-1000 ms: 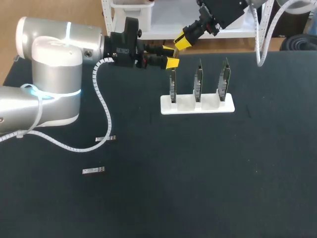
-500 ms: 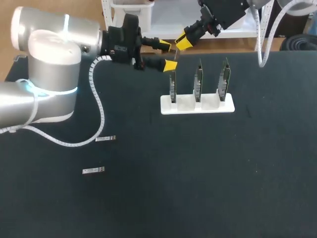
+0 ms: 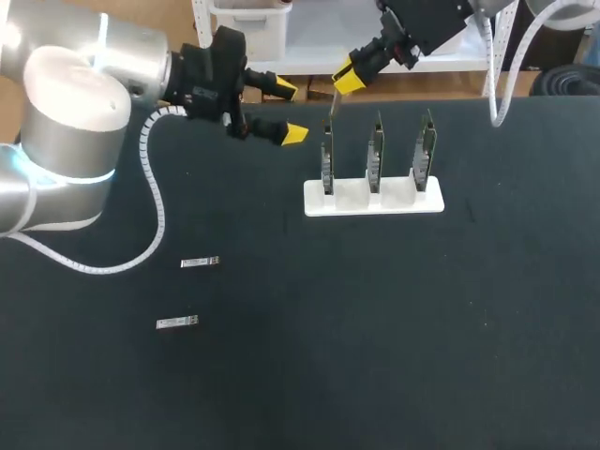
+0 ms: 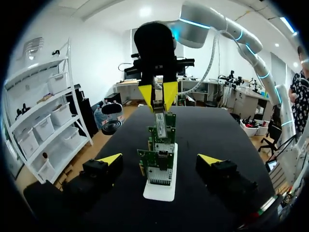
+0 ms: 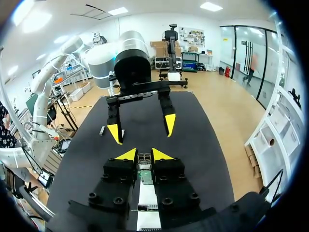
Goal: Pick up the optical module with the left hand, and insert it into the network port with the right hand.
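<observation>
We looked down on a black table (image 3: 375, 356). Our left arm (image 3: 75, 122), thick and silver-grey, came in from the left and bent over the table's far left part. Its left gripper (image 3: 287, 112) pointed toward a row of cards, its yellow-tipped fingers spread wide with nothing between them.

Our right arm (image 3: 422, 23) slanted in from the far right toward the middle. The right gripper (image 3: 345, 80) had its fingers pinched on the optical module (image 3: 332, 103), a thin silver sliver hanging below the tips. The module hung just above the top edge of the leftmost card.

A white stand (image 3: 373, 199) at the far middle of the table held three green network cards (image 3: 376, 155) upright in a row. Two other modules (image 3: 199, 262) lay flat on the left side of the table, one nearer us than the other, both well apart from the stand. Any print on the cards and modules was too small for us to read.
</observation>
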Robot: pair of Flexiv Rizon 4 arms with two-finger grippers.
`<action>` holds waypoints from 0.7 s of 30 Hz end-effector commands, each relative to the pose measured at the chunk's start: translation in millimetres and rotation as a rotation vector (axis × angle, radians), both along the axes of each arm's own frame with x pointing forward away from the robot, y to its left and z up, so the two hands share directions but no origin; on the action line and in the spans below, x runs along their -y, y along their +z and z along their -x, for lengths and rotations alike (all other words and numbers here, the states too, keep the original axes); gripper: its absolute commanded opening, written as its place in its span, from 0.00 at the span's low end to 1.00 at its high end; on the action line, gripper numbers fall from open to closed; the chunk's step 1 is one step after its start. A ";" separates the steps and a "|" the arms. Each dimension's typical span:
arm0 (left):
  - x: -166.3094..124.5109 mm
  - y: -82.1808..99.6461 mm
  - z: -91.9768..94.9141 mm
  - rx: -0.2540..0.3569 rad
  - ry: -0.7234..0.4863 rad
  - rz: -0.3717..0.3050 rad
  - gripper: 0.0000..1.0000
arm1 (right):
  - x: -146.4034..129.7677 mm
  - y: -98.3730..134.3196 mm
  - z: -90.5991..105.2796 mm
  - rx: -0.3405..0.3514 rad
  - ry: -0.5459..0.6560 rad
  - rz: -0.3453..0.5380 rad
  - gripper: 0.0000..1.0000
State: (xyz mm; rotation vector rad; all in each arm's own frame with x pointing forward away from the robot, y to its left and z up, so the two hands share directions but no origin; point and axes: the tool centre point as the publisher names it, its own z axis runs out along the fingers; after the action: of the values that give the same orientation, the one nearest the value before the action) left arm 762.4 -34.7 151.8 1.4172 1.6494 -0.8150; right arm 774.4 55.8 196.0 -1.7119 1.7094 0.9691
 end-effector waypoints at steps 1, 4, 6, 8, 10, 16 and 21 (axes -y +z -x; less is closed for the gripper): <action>6.3 -5.8 -5.5 -0.046 -0.014 -0.091 1.00 | 0.5 -0.3 2.1 0.003 0.000 0.001 0.00; 9.2 -8.3 -2.7 -0.048 -0.024 -0.115 1.00 | 0.5 -0.3 2.2 0.004 0.000 0.002 0.00; 9.5 -8.8 -2.7 -0.043 -0.024 -0.120 1.00 | 0.6 -0.3 2.6 0.004 -0.002 0.002 0.00; 9.6 -8.9 -2.8 -0.039 -0.020 -0.122 1.00 | 0.6 -0.4 3.1 0.004 -0.002 0.001 0.00; 9.6 -8.7 -3.1 -0.033 -0.019 -0.123 1.00 | 0.5 -0.5 3.5 0.003 -0.002 0.002 0.00; 9.6 -9.5 -3.6 -0.019 -0.021 -0.138 1.00 | 0.6 -0.3 4.1 0.004 -0.002 0.004 0.00; 10.0 -11.1 -1.3 -0.012 -0.030 -0.141 1.00 | 0.6 0.1 4.8 0.003 0.000 0.007 0.00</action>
State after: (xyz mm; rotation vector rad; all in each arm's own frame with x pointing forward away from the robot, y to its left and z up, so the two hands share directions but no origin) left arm 763.2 -44.4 141.4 1.5370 1.7246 -0.7373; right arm 772.6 55.7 195.4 -1.7196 1.7115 0.9673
